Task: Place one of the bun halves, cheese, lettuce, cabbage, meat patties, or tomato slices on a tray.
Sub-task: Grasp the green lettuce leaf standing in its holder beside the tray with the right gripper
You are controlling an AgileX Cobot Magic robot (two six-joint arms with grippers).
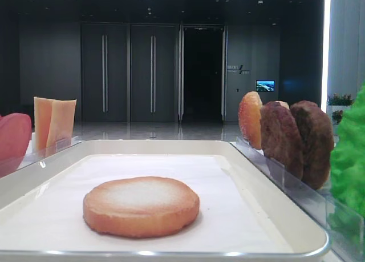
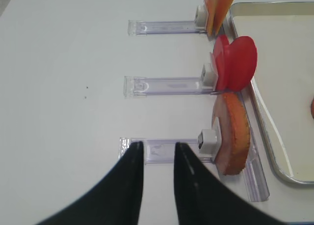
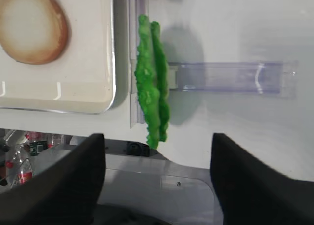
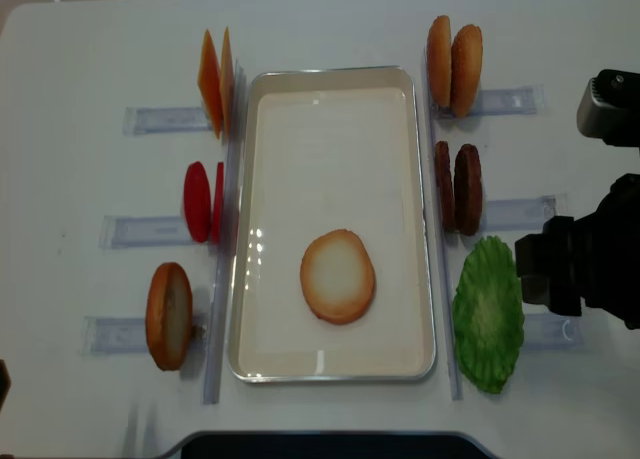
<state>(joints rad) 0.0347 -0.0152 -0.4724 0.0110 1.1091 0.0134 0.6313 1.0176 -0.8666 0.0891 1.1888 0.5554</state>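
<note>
Since the lettuce (image 3: 153,83) stands edge-up just right of the tray (image 3: 110,63), the right gripper (image 3: 157,181) (jaws wide apart, empty) sits nearest, while the left gripper (image 2: 158,151) has its jaws partly open.

Glossy off-white tray (image 4: 425,279) w/ matt paper liner (image 4: 330,149); clear plastic holders (image 2: 167,85); rough patties (image 1: 296,139)

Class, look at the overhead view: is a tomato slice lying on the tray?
No. Only a bun half lies on the tray; the tomato slices stand upright in their holder left of it.
</note>
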